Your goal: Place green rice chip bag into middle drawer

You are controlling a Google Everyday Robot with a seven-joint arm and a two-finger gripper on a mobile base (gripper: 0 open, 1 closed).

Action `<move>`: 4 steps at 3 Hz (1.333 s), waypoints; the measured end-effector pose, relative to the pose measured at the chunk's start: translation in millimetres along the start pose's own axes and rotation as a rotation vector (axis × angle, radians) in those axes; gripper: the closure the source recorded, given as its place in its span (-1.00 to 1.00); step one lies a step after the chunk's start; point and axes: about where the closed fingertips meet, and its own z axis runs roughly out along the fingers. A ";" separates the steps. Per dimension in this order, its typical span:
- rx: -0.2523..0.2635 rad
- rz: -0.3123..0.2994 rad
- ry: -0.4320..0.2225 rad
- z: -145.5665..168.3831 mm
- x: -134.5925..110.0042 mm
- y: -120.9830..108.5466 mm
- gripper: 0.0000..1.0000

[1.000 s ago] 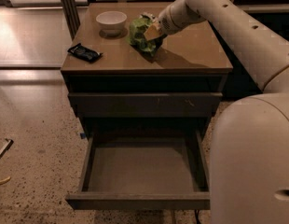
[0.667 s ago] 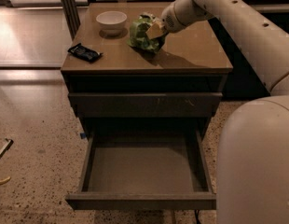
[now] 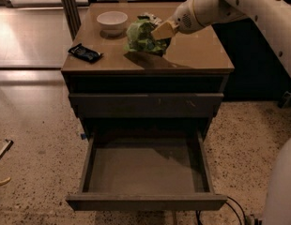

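The green rice chip bag (image 3: 141, 35) is crumpled and bright green, over the middle of the cabinet top (image 3: 197, 55). My gripper (image 3: 160, 33) reaches in from the upper right and is shut on the bag's right side. The bag seems to hang just above the top and casts a shadow beneath it. The middle drawer (image 3: 145, 172) stands pulled out below, toward the front. Its flat floor is bare and its front is plain.
A white bowl (image 3: 112, 19) sits at the back left of the top. A small black packet (image 3: 85, 53) lies at the left edge. A closed drawer front with pale scuffs (image 3: 145, 105) is above the open drawer. Cables (image 3: 230, 207) lie on the floor at the lower right.
The arm has shifted a little, and the bag in the gripper sits slightly left of and nearer the front than before. The bowl, the packet and the open drawer have not moved.
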 end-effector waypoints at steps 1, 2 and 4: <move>-0.126 -0.014 -0.083 -33.9 15.1 40.9 1.00; -0.268 -0.045 -0.132 -48.2 29.6 87.4 1.00; -0.565 -0.132 -0.077 -13.0 63.9 209.6 1.00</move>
